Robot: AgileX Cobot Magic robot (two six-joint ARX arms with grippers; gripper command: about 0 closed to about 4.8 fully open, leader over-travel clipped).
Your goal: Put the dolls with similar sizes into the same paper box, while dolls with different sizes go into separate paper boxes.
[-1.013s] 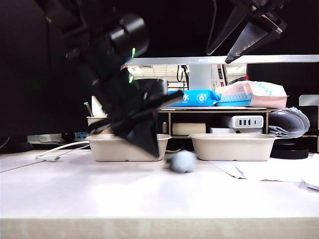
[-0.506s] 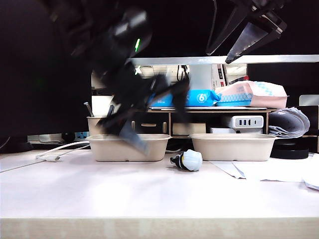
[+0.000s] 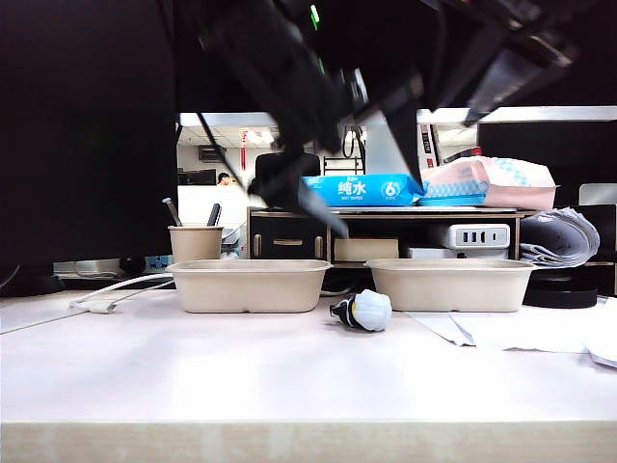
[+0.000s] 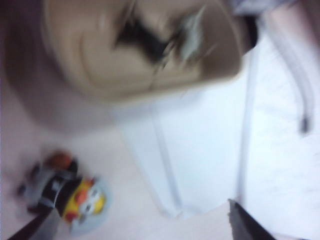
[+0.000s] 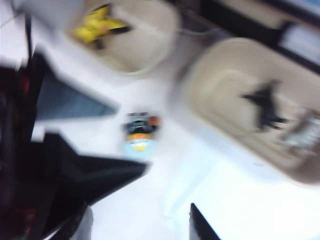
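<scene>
Capped doll: the yellow-faced, black-bodied doll in a pale-blue cap, with its orange ball, lies on its side on the worktop point(image 3: 289, 376), in the gap between the two paper boxes and touching neither, so it is not yet sorted.
Left paper box: the left tray point(image 3: 249, 285) holds the yellow plush point(image 5: 97, 27), seen only from the right wrist; the capped doll looks close to it in size, so I judge it belongs here.
Right paper box: the right tray point(image 3: 449, 283) holds a thin black animal figure point(image 5: 264, 107) and a thin pale one point(image 5: 300, 131), the smaller pair, lying together.
Left pincer: the left pincer point(image 3: 323, 159) hangs high over the middle of the scene, well above the capped doll; its jaws are spread wide and grasp nothing, which fits the doll lying loose below.
Right pincer: the right pincer point(image 3: 506, 53) is up at the top right, above the right tray; it is partly open, and nothing shows between its fingers.
Next need: a fresh grasp on the capped doll and a short carry leftward.
Clutter: a cup of pens point(image 3: 195, 241) stands behind the left tray, loose papers point(image 3: 540, 333) lie right.
</scene>
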